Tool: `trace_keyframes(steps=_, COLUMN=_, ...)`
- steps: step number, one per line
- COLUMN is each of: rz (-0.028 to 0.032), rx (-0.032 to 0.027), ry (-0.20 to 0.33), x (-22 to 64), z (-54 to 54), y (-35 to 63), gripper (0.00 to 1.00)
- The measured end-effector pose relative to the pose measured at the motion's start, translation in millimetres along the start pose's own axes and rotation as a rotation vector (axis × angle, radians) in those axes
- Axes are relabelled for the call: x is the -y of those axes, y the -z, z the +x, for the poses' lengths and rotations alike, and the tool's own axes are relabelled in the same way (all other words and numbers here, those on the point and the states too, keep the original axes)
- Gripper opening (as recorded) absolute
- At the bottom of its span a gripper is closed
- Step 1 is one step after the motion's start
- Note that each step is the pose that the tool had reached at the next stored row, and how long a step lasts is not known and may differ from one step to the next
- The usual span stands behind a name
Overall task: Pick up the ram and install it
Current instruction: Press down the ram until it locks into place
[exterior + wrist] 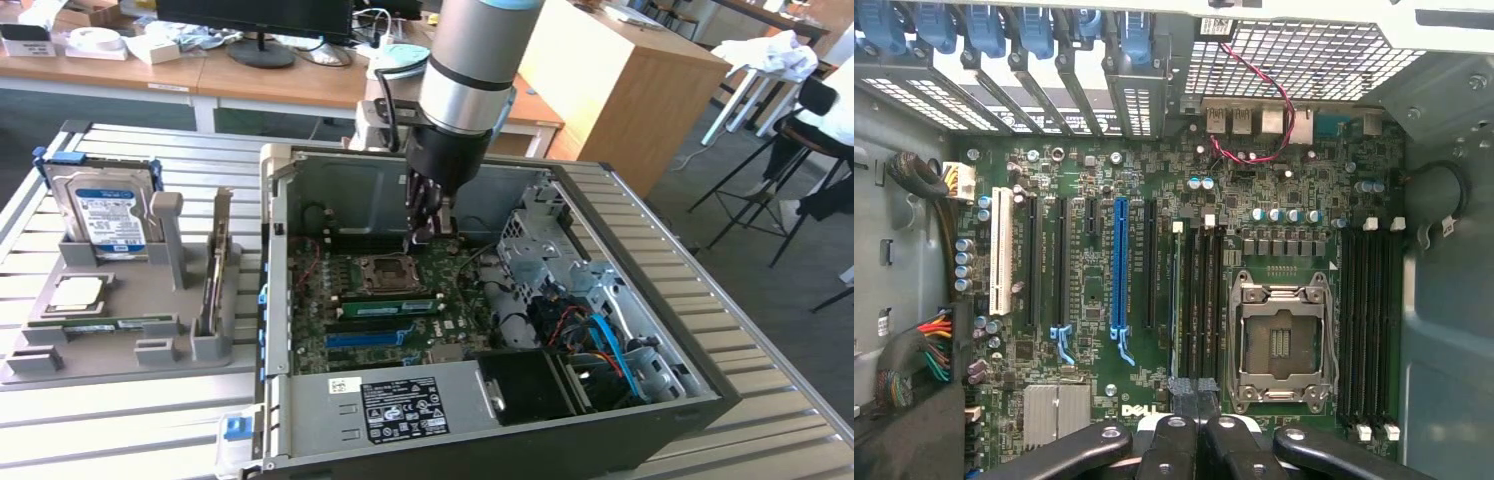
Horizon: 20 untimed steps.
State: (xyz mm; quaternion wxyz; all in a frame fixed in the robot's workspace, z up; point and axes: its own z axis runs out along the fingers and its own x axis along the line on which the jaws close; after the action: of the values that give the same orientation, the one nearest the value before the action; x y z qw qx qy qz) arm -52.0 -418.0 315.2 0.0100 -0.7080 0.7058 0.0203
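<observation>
One ram [387, 306], a thin green stick, stands in a motherboard slot beside the empty processor socket [387, 272]. The wrist view shows it edge-on as a green line [1176, 300] along the black slots. A second ram [107, 324] lies flat in the grey fixture on the exterior view's left. My gripper [420, 238] reaches down into the open computer case, just above the board. Its fingertips [1195, 388] are shut together over one end of the black slots next to the seated ram. I see nothing held between them.
The grey fixture [27, 365] also carries a hard drive [110, 215] and a square silver processor [78, 293]. Case walls [274, 250], a drive cage [547, 250] and cables [594, 335] ring the board. A blue slot [1119, 265] lies beside the black ones. A person [821, 150] sits at the exterior view's far right.
</observation>
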Motion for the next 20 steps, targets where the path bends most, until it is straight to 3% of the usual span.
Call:
trace_keyframes(steps=11, rz=0.0012, rx=-0.0001, ry=-0.001, x=-1.0, z=-0.1, y=0.0, gripper=0.10)
trace_keyframes(steps=20, rz=0.0079, rx=0.0021, ry=-0.157, x=-1.0, z=0.0, y=-0.1, gripper=0.10)
